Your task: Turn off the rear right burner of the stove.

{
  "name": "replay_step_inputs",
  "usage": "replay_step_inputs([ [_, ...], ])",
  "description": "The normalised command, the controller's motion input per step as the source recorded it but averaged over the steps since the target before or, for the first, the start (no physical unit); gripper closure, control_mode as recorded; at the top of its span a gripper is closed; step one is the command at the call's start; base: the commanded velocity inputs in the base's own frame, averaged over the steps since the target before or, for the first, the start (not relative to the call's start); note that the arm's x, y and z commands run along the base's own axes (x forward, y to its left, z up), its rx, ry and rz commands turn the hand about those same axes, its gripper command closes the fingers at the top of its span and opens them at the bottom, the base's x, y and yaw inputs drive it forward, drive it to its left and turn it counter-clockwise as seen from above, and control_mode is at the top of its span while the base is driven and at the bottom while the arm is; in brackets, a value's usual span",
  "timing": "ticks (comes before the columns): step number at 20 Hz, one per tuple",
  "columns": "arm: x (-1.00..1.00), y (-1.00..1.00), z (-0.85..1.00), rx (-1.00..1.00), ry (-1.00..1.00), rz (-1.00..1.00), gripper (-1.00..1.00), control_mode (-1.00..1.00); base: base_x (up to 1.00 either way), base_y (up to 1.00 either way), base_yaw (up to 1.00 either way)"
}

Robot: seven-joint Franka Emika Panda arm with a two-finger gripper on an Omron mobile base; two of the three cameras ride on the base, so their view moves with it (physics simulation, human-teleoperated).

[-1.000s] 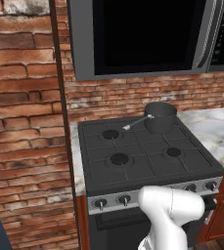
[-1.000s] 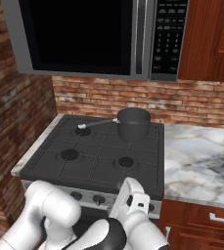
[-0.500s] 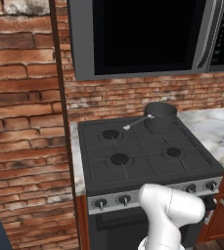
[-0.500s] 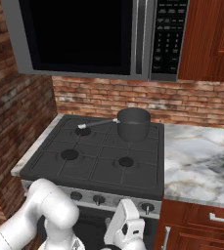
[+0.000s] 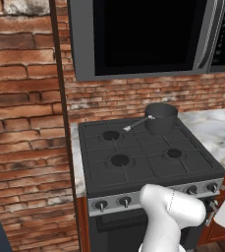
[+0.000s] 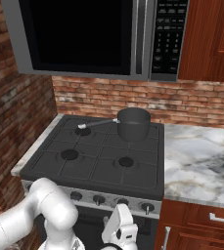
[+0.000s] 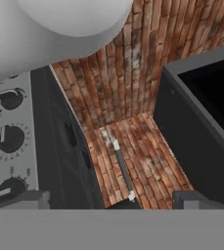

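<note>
Four burners sit on the stove (image 5: pixel 148 157), and the rear right burner (image 6: pixel 133 133) is hidden under a dark pot (image 6: pixel 133 123) whose handle (image 6: pixel 100 123) reaches left toward the rear left burner (image 6: pixel 82 131). Along the silver front strip the knobs (image 6: pixel 99 199) are partly covered: in the left base view the white arm (image 5: pixel 170 216) blocks the middle of the row, and in the right base view it hides the strip's left end. From the hand camera, rolled sideways, three knobs (image 7: pixel 10 138) stand at the left edge, the lowest cut behind a fingertip. The tool (image 7: pixel 116 199) shows there as two dark fingertips (image 7: pixel 25 199) set wide apart with nothing between them, low in front of the stove and touching no knob. Its body can be made out in the base views. Above hangs a microwave (image 6: pixel 91 36), its top cropped, against a brick wall (image 5: pixel 23 123). To the right lies a marble worktop (image 6: pixel 199 163), cut by the frame edge.
</note>
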Motion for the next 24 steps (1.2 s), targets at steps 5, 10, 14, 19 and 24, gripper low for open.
replay_step_inputs([
  [5, 0.00, 0.00, -0.45, 0.00, -0.02, 0.00, -1.00, -1.00, 0.00, 0.00, 0.00],
  [10, 0.13, -0.02, -0.19, 0.00, -0.02, 0.00, -1.00, -1.00, 0.00, 0.00, 0.00],
  [14, 0.19, -0.02, -0.03, 0.00, 0.00, 0.00, -1.00, -1.00, 0.00, 0.00, 0.00],
  [19, 0.15, 0.00, -0.05, 0.00, 0.00, 0.00, -1.00, -1.00, 0.00, 0.00, 0.00],
  [24, 0.06, 0.00, -0.13, 0.00, 0.00, 0.00, -1.00, -1.00, 0.00, 0.00, 0.00],
])
